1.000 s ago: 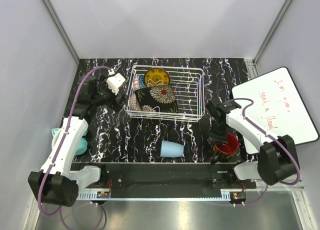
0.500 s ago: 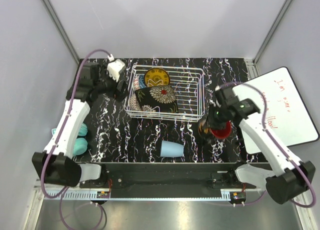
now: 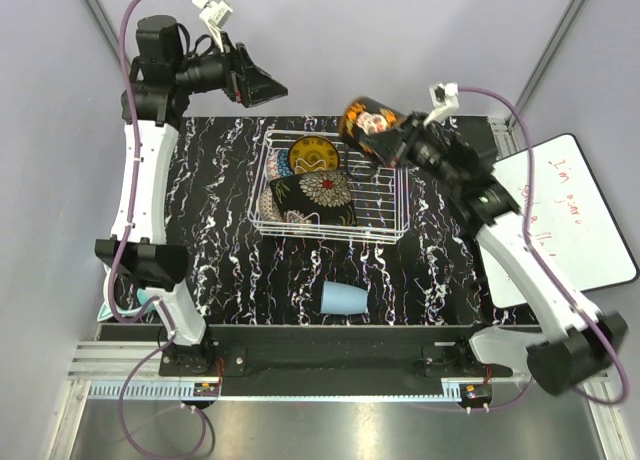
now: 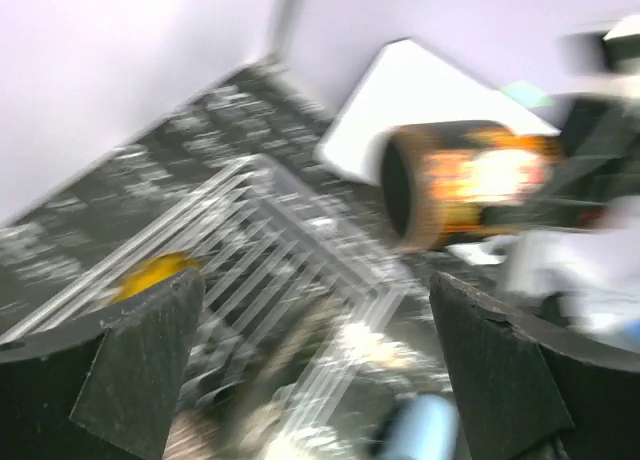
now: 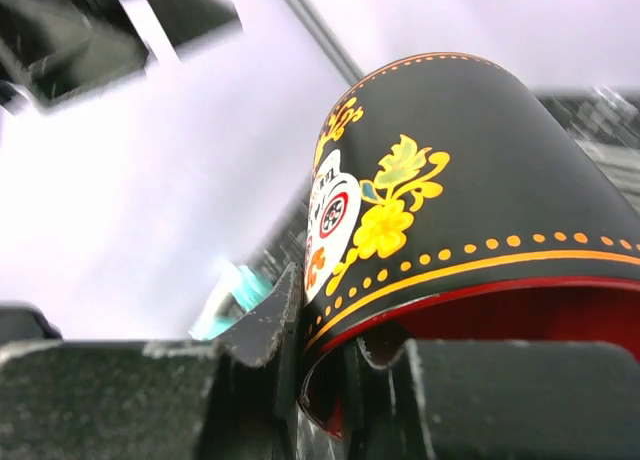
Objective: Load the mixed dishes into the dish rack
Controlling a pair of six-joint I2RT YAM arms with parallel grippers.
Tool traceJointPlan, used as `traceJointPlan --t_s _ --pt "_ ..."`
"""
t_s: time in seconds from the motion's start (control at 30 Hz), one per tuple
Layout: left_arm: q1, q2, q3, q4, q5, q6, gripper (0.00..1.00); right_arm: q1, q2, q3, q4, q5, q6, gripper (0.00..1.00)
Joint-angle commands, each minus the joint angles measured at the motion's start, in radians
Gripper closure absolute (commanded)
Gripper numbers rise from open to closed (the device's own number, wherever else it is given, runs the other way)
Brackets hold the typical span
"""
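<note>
My right gripper (image 3: 392, 140) is shut on the rim of the red-inside dark floral mug (image 3: 366, 119), one finger inside and one outside, holding it high over the back right of the white wire dish rack (image 3: 392, 212). The mug fills the right wrist view (image 5: 470, 180) and shows blurred in the left wrist view (image 4: 465, 185). The black square floral plate (image 3: 312, 198) and the yellow ornate plate (image 3: 313, 154) lie in the rack, with a blue patterned bowl (image 3: 278, 167) beside them. The light-blue cup (image 3: 344, 298) lies on its side in front. My left gripper (image 3: 256, 83) is open, empty and raised high at the back left.
A whiteboard (image 3: 565, 215) with red writing lies at the right edge of the table. A teal item (image 3: 108, 305) shows behind the left arm's base at the near left. Grey walls close in the back and both sides.
My right gripper lifted the mug from the near right of the table and carried it up over the rack's back right. My left arm rose from beside the rack to high at the back left.
</note>
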Motion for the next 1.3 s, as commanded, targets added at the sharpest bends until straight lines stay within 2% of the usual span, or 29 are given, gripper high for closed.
traceJointPlan --t_s 0.0,0.03,0.07,0.23,0.43,0.57,0.8,1.27 --pt "-0.008 -0.032 -0.159 0.305 0.270 -0.443 0.01 0.000 0.146 0.022 0.742 -0.118 0.184 1.00" --pt "-0.013 -0.090 -0.287 0.485 0.284 -0.521 0.01 -0.003 0.192 0.028 0.799 -0.138 0.263 1.00" --pt "-0.019 -0.115 -0.330 0.541 0.290 -0.528 0.01 -0.006 0.212 0.037 0.894 -0.147 0.296 1.00" --pt "-0.033 -0.176 -0.448 0.554 0.294 -0.438 0.01 -0.016 0.286 0.115 0.985 -0.159 0.433 1.00" --pt "-0.080 -0.218 -0.554 0.560 0.224 -0.388 0.01 -0.019 0.336 0.163 1.027 -0.178 0.499 1.00" --pt "-0.121 -0.221 -0.565 0.605 0.188 -0.426 0.01 -0.017 0.358 0.172 1.048 -0.175 0.504 1.00" --pt "-0.163 -0.161 -0.557 0.821 0.172 -0.673 0.01 -0.009 0.425 0.181 1.139 -0.182 0.557 1.00" --pt "-0.214 -0.110 -0.523 0.820 0.125 -0.666 0.01 0.047 0.514 0.262 1.211 -0.251 0.608 1.00"
